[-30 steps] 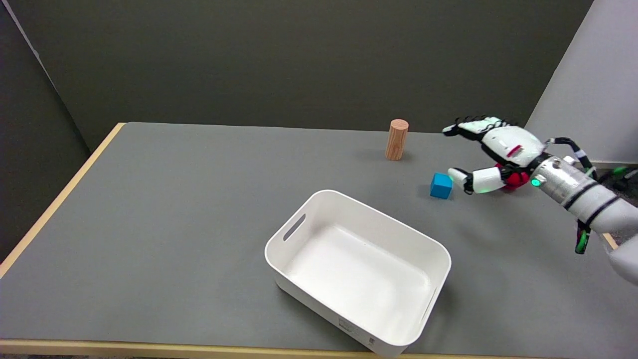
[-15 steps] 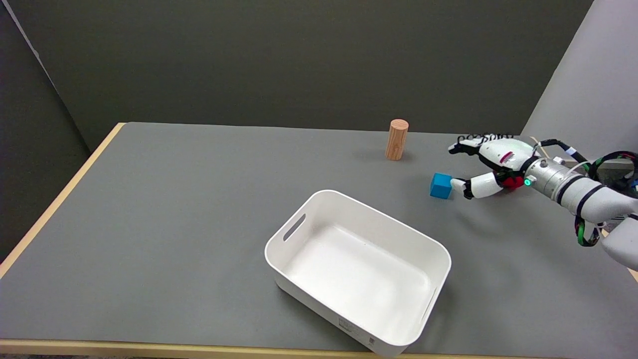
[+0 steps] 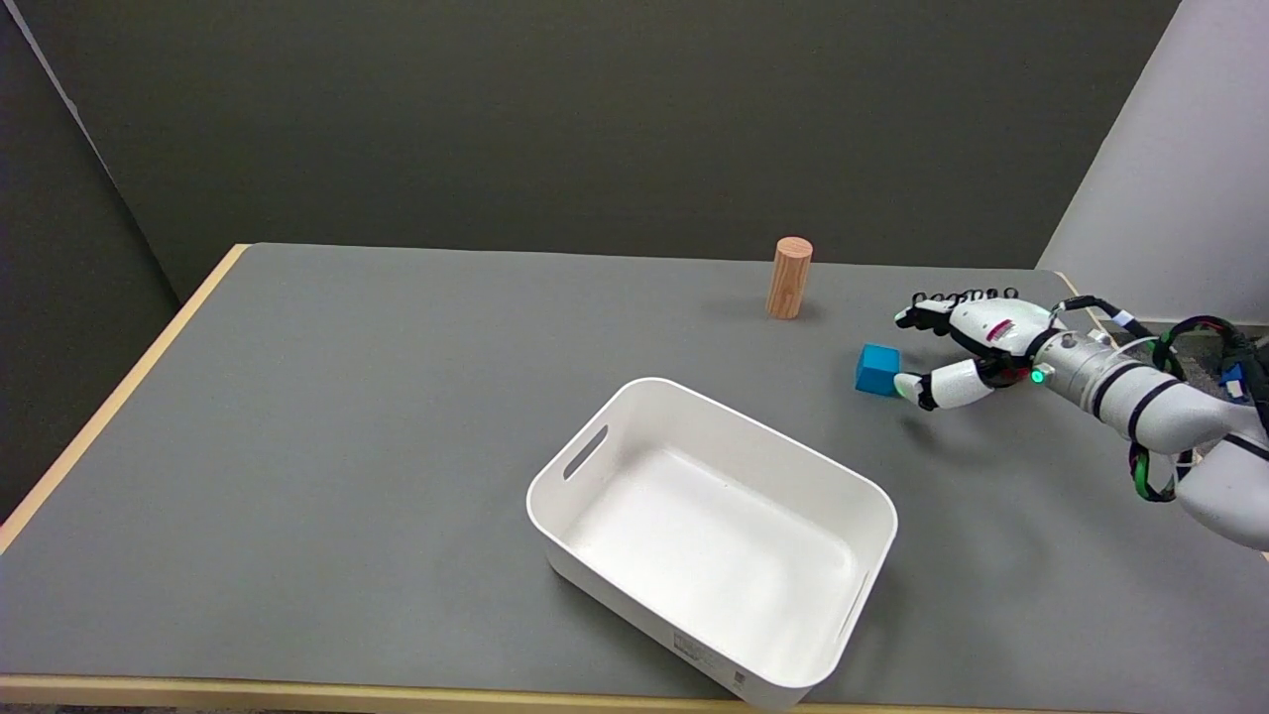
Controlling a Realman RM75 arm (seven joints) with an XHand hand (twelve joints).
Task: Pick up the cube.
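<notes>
While the blue cube (image 3: 877, 369) sits flat on the grey table (image 3: 397, 397), toward its far right part, the right hand (image 3: 967, 342) lies low just beside it on the right, spread wide and holding nothing. Its thumb reaches toward the cube's lower right corner, with the white tip touching or all but touching that corner; the view does not settle which. The other fingers (image 3: 922, 315) stretch out farther back, above and to the right of the cube, apart from it, so the cube stands at the mouth of the hand rather than inside a grasp. A green light shows at the wrist, and the white arm runs off to the lower right with dark cables looped along it. An upright wooden cylinder (image 3: 789, 278) stands farther back on the table, near the cube but apart from it. Nearer the camera, a white bin (image 3: 595, 451) with cut-out handles sits at an angle, well apart from the hand.
</notes>
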